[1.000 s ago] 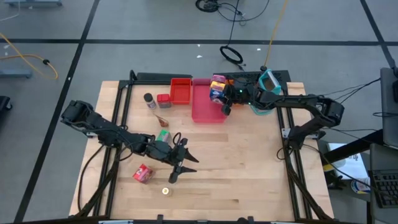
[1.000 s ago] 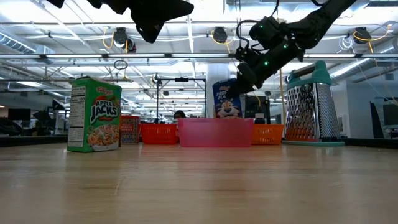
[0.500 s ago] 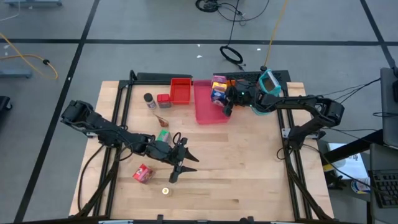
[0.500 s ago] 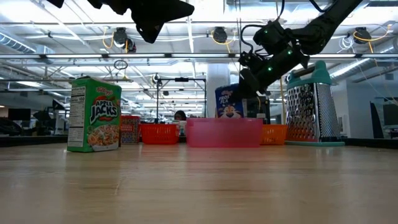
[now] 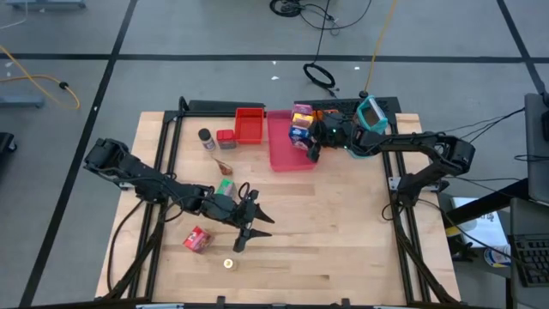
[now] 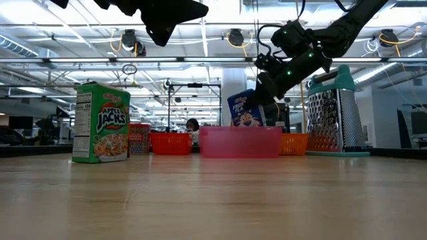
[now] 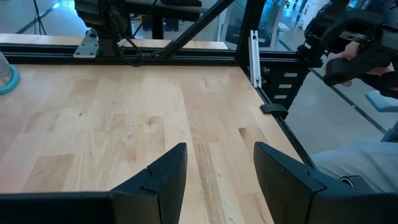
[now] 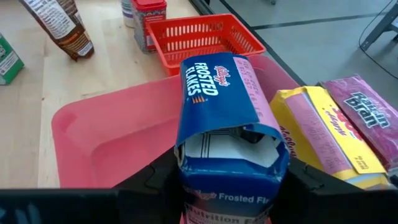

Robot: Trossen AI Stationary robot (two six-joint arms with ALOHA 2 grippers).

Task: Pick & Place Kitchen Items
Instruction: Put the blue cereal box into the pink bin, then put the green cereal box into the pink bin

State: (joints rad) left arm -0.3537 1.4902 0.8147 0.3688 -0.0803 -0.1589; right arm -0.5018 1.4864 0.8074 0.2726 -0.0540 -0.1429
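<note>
A blue Frosted Flakes box (image 8: 219,93) sits between my right gripper's (image 8: 233,186) fingers over the pink tray (image 8: 106,137) at the table's far side; it shows tilted in the low view (image 6: 243,110). A yellow and pink cereal box (image 8: 336,130) lies beside it. My right gripper (image 5: 312,146) is part open around the blue box (image 5: 299,130). My left gripper (image 5: 251,230) hangs open above bare wood near the table's middle, by the green Apple Jacks box (image 5: 225,186), which stands upright on its base (image 6: 101,123). A red packet (image 5: 197,239) and a tiny yellow piece (image 5: 228,263) lie nearer. My right gripper has loosened its two fingers around the blue box, one finger (image 8: 158,177) on each narrow side of the box's near end (image 8: 230,199). It comes slanting down from the table's right. The box tilts over the pink tray; the tray's wall hides its lower end.
A red basket (image 5: 250,124), a dark-capped shaker (image 5: 206,137), a red can (image 5: 226,139) and a brown pouch (image 5: 226,163) stand left of the pink tray (image 5: 287,150). A metal grater (image 6: 337,113) stands at the far right. Bare wood spreads over the table's near right.
The pink tray has slid slightly toward the table's right edge. In the last half second the box has tipped from upright to tilted.
</note>
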